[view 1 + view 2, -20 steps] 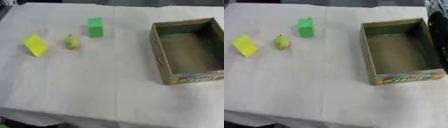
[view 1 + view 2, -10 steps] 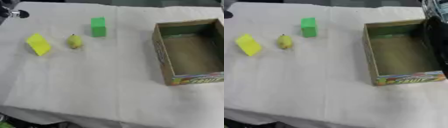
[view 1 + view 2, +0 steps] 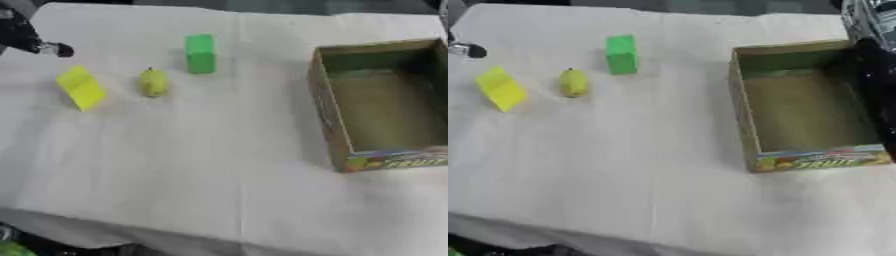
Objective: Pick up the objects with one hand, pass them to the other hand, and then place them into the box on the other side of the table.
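Our left hand (image 3: 24,35) enters at the far left, its fingers not discernible. Just beside it on the tabletop (image 3: 201,150) lies the yellow block (image 3: 80,88), probably light and rigid; we judge gripping across its flat sides safest. The box (image 3: 385,105) sits well apart.

The left hand (image 3: 26,37) shows at the upper left edge, dark with a black-tipped silver part pointing right; its fingers cannot be made out. The right arm (image 3: 877,75) runs down the right edge, black, its hand unseen.
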